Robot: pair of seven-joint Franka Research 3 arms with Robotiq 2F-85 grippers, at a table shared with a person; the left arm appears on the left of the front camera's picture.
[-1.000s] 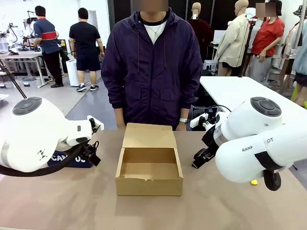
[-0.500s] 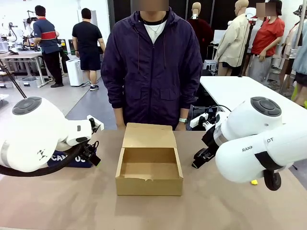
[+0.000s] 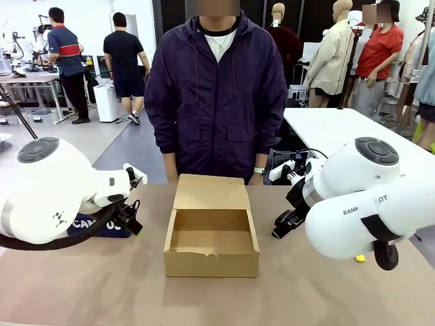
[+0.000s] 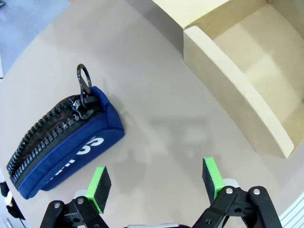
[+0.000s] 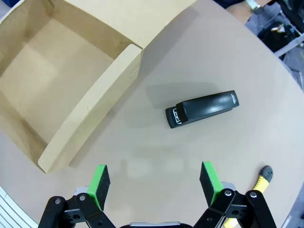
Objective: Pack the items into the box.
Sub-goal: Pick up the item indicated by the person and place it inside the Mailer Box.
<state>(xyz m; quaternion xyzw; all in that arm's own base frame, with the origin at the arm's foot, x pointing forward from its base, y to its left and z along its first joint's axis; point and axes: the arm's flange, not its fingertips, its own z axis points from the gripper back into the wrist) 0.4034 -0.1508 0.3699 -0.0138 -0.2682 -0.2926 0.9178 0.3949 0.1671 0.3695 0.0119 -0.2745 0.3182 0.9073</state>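
The brown cardboard box (image 3: 211,241) stands open in the table's middle, its lid flap folded back toward the person, and nothing lies inside it. The navy pouch (image 4: 64,147) lies left of the box (image 4: 237,90), partly behind my left arm (image 3: 102,227). My left gripper (image 4: 156,183) hovers open above bare table between pouch and box. A black stapler (image 5: 202,109) lies right of the box (image 5: 71,95). My right gripper (image 5: 152,183) hangs open above the table near it. The yellow utility knife (image 5: 259,183) pokes out at the right, seen also as a yellow tip (image 3: 359,258).
A person in a dark jacket (image 3: 216,95) stands at the far side of the table behind the box, hands down. A white table (image 3: 340,132) sits at the back right. Brown table surface (image 3: 136,292) in front of the box is free.
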